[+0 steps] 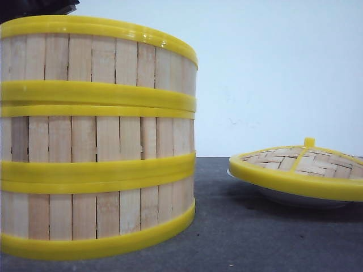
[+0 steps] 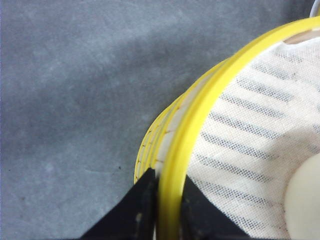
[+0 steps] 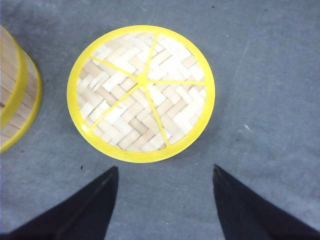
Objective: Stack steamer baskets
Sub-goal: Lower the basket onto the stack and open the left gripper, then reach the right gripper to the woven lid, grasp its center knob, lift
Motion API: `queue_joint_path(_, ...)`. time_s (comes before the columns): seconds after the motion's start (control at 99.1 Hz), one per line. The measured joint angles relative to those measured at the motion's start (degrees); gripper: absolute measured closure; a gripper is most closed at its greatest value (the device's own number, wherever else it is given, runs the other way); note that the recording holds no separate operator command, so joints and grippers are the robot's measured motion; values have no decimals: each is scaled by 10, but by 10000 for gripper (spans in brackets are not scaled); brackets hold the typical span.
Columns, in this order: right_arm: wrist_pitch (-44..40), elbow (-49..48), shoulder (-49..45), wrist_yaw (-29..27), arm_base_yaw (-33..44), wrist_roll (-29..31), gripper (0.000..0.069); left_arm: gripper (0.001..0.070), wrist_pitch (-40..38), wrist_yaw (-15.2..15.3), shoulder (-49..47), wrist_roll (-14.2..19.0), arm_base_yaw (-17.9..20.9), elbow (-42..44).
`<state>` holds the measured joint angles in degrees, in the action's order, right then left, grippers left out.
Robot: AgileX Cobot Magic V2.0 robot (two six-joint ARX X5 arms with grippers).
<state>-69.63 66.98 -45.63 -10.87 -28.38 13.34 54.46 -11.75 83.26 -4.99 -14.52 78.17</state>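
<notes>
On my front feed the three steamer baskets stand stacked one on another at the left of the bench, close to the camera and filling most of that side. Their walls of pale upright slats line up nearly flush, with the yellow rims meeting in two doubled bands between the tiers; the upper band sits slightly uneven toward the right edge.

Through the left wrist camera I see my left tool closed on the top rim of the uppermost basket, one dark finger outside the wall and the other inside, the yellow rim pinched between them. Inside that basket lies a white mesh liner with grey stripes showing through it, and a pale rounded shape at the edge of the view that I cannot identify. Below the gripped rim, the rims of the lower baskets peek out just beside it.

To the right of the stack, well apart from it, the domed woven lid with its yellow rim and small yellow knob rests on a shallow white plate, tilted a little on the front feed.

My right tool hangs above the grey bench with its two dark fingers spread wide and nothing between them. The lid lies just ahead of those fingertips, untouched, and the side of the stack shows at the margin of that view.
</notes>
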Motion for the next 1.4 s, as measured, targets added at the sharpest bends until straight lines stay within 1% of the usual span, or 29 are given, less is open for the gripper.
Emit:
queue_joint_path(0.121, 0, 0, 0, 0, 0, 0, 326, 677, 0, 0, 0, 1, 0, 0)
queue_joint_path(0.161, 0, 0, 0, 0, 0, 0, 326, 659, 1, 0, 0, 1, 0, 0)
queue_joint_path(0.363, 0, 0, 0, 0, 0, 0, 326, 480, 0, 0, 0, 3, 0, 0)
queue_joint_path(0.454, 17, -4, 0, -8, 0, 0, 326, 442, 0, 0, 0, 4, 0, 0)
queue_joint_path(0.585, 69, -32, 1, -10, 0, 0, 326, 433, 0, 0, 0, 8, 0, 0)
queue_joint_path(0.716, 119, -64, -20, -5, 1, -1, 326, 433, 1, 0, -13, 16, 0, 0)
queue_joint_path(0.797, 147, -81, -43, 13, 9, -3, 326, 433, 1, 0, -41, 17, 0, 0)
queue_joint_path(0.888, 180, -97, -74, 56, 24, -12, 326, 433, 2, 0, -81, 17, 6, 0)
queue_joint_path(0.999, 223, -104, -114, 106, 52, -24, 326, 433, 3, 0, -124, 17, 24, 0)
queue_joint_path(1.2, 279, -104, -199, 139, 93, -48, 326, 433, 29, 1, -184, 16, 60, 0)
queue_joint_path(1.341, 308, -104, -253, 153, 102, -62, 326, 433, 40, 26, -203, 16, 90, 0)
queue_joint_path(1.402, 318, -104, -275, 154, 102, -67, 326, 433, 43, 29, -203, 16, 101, 0)
